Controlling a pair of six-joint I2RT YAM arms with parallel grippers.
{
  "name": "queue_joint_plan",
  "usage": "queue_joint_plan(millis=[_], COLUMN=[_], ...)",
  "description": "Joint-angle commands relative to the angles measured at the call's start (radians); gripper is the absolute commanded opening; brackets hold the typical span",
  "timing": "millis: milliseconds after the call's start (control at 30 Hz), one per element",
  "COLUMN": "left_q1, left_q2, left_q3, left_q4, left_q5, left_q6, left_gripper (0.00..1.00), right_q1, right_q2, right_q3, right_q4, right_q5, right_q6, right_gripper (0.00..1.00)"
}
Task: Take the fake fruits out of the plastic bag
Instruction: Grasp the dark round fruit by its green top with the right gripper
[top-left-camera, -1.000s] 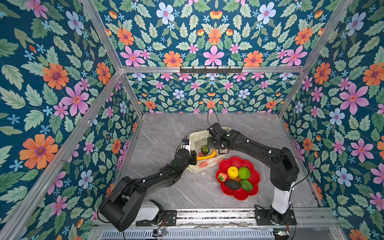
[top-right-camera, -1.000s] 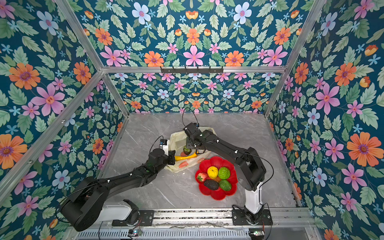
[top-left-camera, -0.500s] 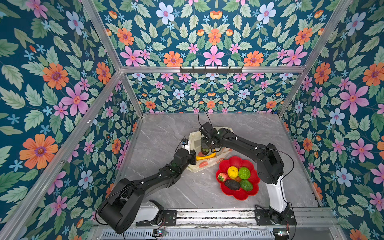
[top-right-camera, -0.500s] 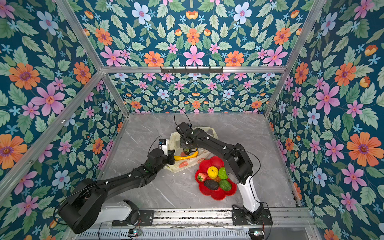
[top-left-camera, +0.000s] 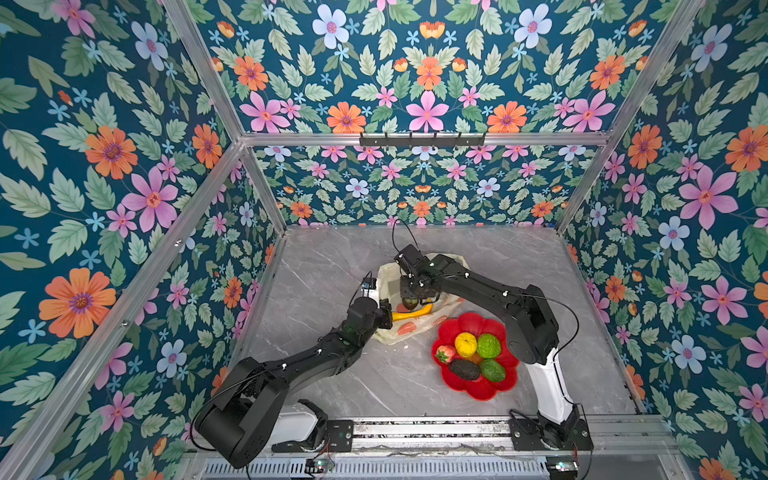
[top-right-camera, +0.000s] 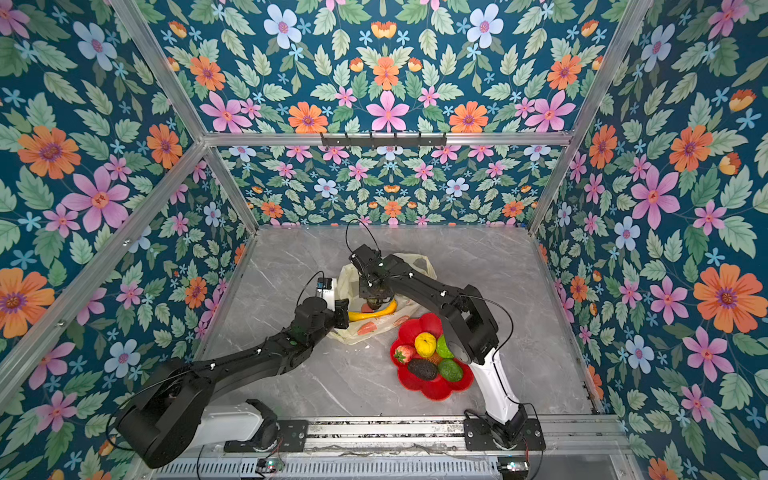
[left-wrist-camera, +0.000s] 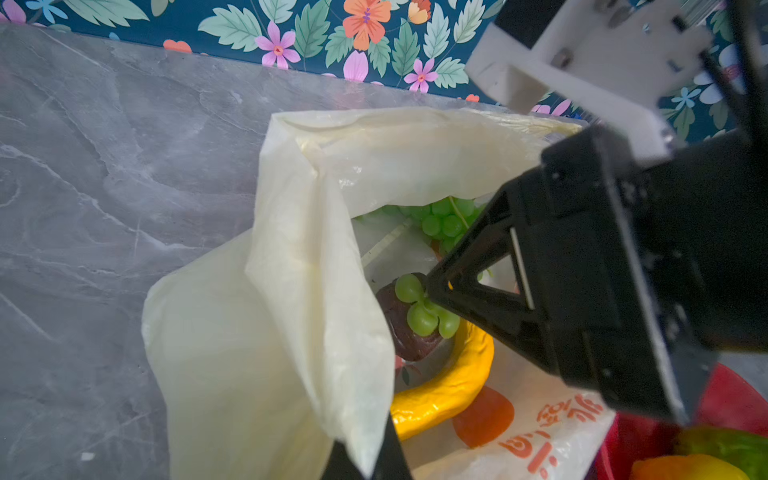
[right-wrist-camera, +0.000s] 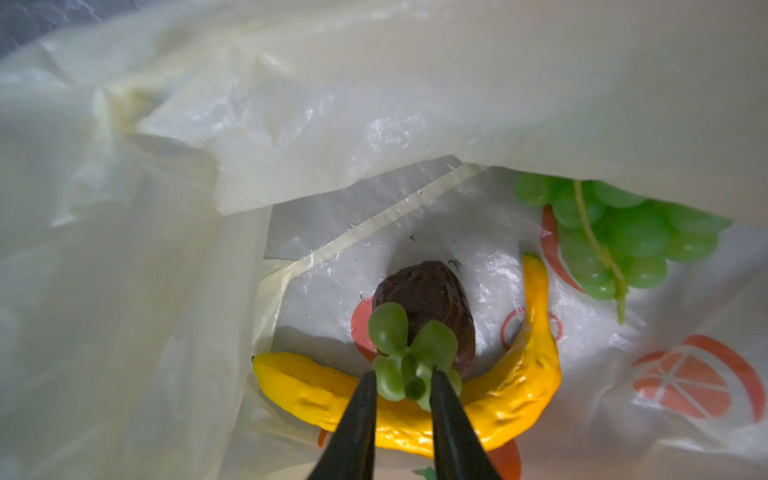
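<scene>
While left jaws clamp the plastic bag (left-wrist-camera: 270, 332) mouth, right jaws are closing on the dark mangosteen by its green cap; it may slip.

Lettering is found on the bag alone.
A short row of orange-red characters (left-wrist-camera: 540, 436) is printed on the near right part of the plastic bag (left-wrist-camera: 291, 291), just beside an orange fruit print (left-wrist-camera: 482, 415). In the left wrist view they are seen skewed and blurred, and cannot be read.
</scene>
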Motion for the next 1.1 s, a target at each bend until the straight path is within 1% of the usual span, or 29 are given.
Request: queue_joint_plan(millis=[0,500,1067], left_q1=[0.001,0.001,0.001], left_q2=[-0.006,-0.017,-0.021], left_q3=[-0.002,-0.008,-0.009], left_q4=[0.005,0.006,0.002], left_q5=[-0.007,-0.014,-0.024], left_q6=[0.003,0.005,0.006], left_gripper=[0.01,0.02,0.02], right_q1=[0.001,0.001,0.001], right_q2=[0.009,0.053,0.036], right_q3=[0.012,0.048,0.04], right_q4=[-0.024,-0.046,-0.039], right_q5=[-0.004,-0.019,-0.032], right_q6=[-0.002,-0.01,-0.018], right_gripper=[0.24,0.17,0.09])
